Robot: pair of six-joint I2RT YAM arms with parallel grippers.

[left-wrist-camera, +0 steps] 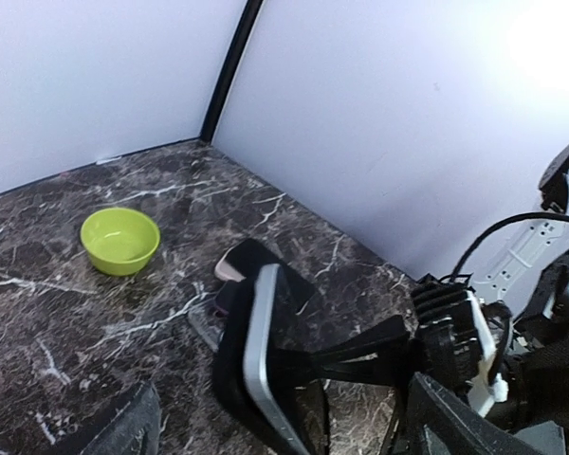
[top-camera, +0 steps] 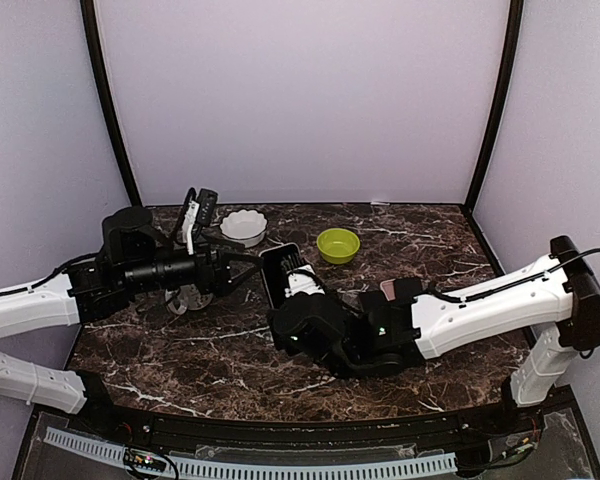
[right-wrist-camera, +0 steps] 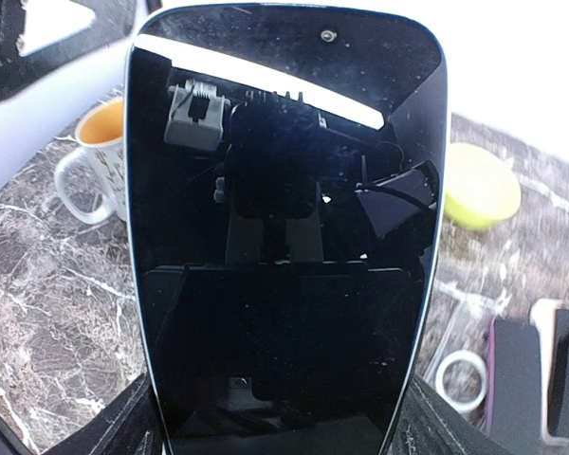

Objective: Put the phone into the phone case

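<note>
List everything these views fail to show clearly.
- Right wrist: the phone fills the frame, hiding how the right gripper grips it.
- Right wrist: two flat items at the lower right are cut off by the frame edges; which one the phone goes into is unclear.
- Top external: the mug is mostly hidden under the left arm.

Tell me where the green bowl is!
In the top view, the green bowl sits toward the back middle of the table, right of the white bowl and just beyond the phone.
</note>
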